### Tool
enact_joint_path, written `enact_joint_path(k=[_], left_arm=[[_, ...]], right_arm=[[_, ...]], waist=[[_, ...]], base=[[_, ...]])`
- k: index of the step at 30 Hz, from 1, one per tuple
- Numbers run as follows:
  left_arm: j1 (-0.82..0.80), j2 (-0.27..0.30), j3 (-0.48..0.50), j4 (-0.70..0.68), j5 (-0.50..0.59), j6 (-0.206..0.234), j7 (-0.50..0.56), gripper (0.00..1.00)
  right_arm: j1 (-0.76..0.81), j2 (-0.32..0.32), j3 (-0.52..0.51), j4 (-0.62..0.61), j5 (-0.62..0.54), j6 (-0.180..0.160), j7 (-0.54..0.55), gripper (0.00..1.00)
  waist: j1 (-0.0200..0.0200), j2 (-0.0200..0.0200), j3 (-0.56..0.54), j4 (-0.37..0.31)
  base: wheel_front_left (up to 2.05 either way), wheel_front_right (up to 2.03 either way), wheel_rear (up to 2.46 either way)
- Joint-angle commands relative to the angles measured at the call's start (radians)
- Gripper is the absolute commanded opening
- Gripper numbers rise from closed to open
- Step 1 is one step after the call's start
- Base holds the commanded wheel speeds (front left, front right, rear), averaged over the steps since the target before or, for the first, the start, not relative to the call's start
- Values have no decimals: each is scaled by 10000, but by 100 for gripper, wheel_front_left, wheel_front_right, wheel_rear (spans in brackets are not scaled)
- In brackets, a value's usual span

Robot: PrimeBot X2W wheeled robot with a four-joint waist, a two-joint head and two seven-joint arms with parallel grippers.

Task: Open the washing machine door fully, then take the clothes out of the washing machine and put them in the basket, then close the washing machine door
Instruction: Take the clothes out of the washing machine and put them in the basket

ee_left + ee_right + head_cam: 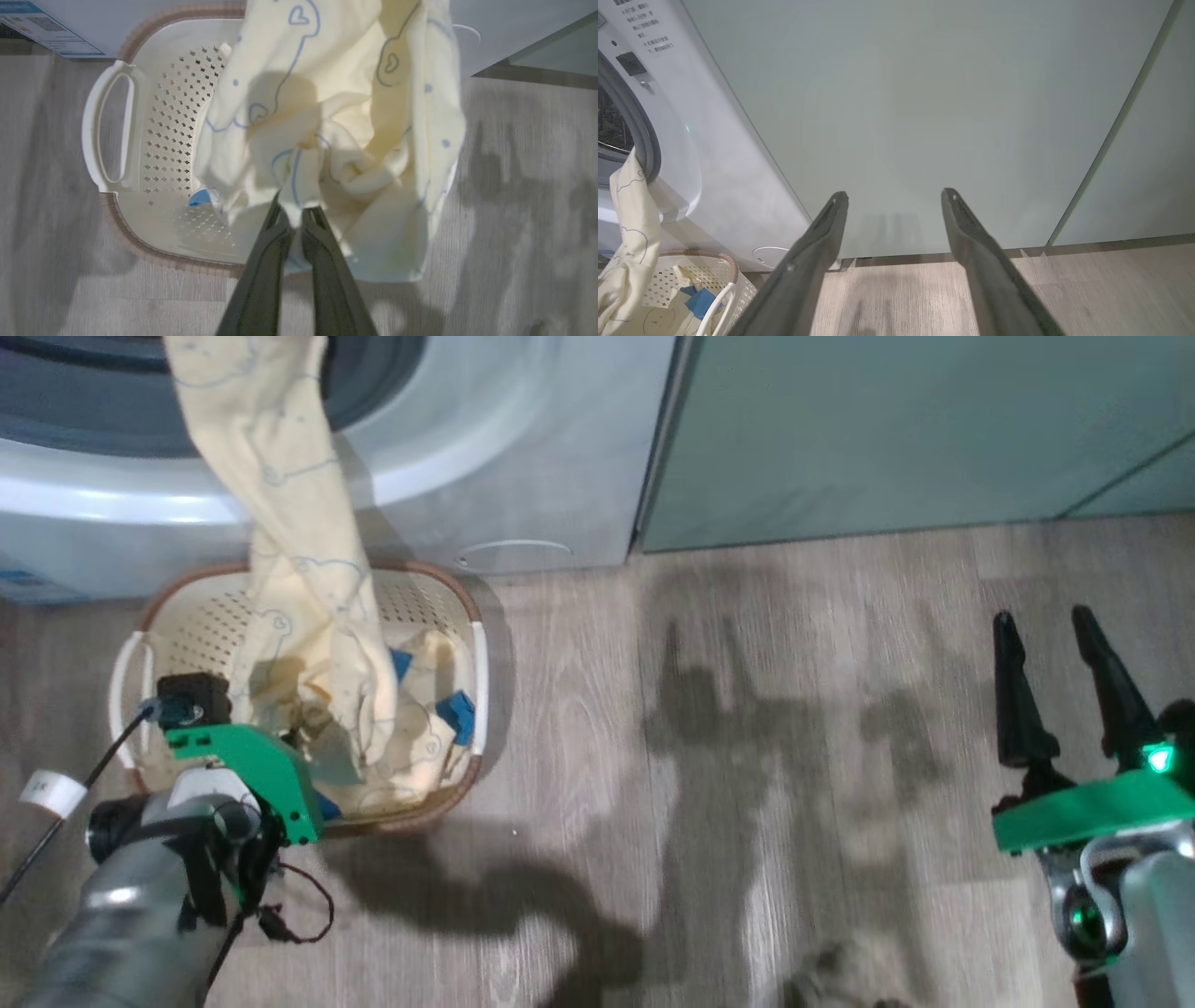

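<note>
A long cream-yellow garment (289,551) with a bear outline print hangs from the washing machine (523,457) opening down into the basket (467,607). My left gripper (296,212) is shut on a bunched fold of this garment (336,116), just above the basket (140,242). In the head view its green wrist bracket (252,765) sits over the basket's near left corner. More clothes (420,709) with blue patches lie in the basket. My right gripper (1043,616) hangs open over the floor to the right, and it (894,195) holds nothing. The washing machine door is out of view.
Sage-green cabinet doors (887,429) stand right of the washer and face my right gripper as cabinets (924,116). Wood-look floor (747,756) spreads between the basket and my right arm. A blue label (42,28) shows on the washer's front.
</note>
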Motion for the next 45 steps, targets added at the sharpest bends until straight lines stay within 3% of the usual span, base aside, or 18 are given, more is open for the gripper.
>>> enact_joint_path(k=[1, 9, 19, 29, 30, 31, 33, 34, 45], left_arm=[[-349, 244, 219, 414, 102, -117, -84, 0], [-1235, -215, -31, 2473, 214, -700, 165, 0], [-1545, -25, -187, 3045, 265, -639, 808, 0], [-1759, 158, 24, 3116, 78, -514, 315, 0], [-1748, 155, 23, 3118, 80, -554, 206, 25], [-1726, 156, 6, 3120, 94, -607, 115, 44], [-1677, 162, 6, 3124, 91, -714, -97, 96], [-1647, 171, 19, 3125, 77, -799, -239, 100], [-1210, 164, 239, 3094, -28, -1461, -1766, 100]], right_arm=[[-243, -164, 218, -377, 29, 44, -94, 100], [-588, -90, 199, -532, 9, 44, -94, 100], [-871, 24, 146, -681, -58, 44, -94, 100], [-984, 30, 163, -649, -96, 44, -94, 100], [-973, 25, 158, -636, -99, 44, -94, 100], [-961, 23, 153, -620, -103, 44, -94, 100], [-936, 27, 154, -586, -109, 44, -94, 100], [-920, 30, 162, -566, -104, 44, -94, 100], [-461, 71, 233, -320, -5, 44, -94, 100]], waist=[[-1, 0, 296, -185], [-1, 0, 1249, -540], [-1, 0, 2083, -832], [-1, 0, 2166, -894], [-1, 0, 2115, -889], [-1, 0, 2054, -880], [-1, 0, 1912, -854], [-1, 0, 1828, -842], [-1, 0, 349, -624]], base=[[0, 0, 0], [0, 0, 0], [0, 0, 0], [0, 0, 0], [0, 0, 0], [0, 0, 0], [0, 0, 0], [0, 0, 0], [0, 0, 0]])
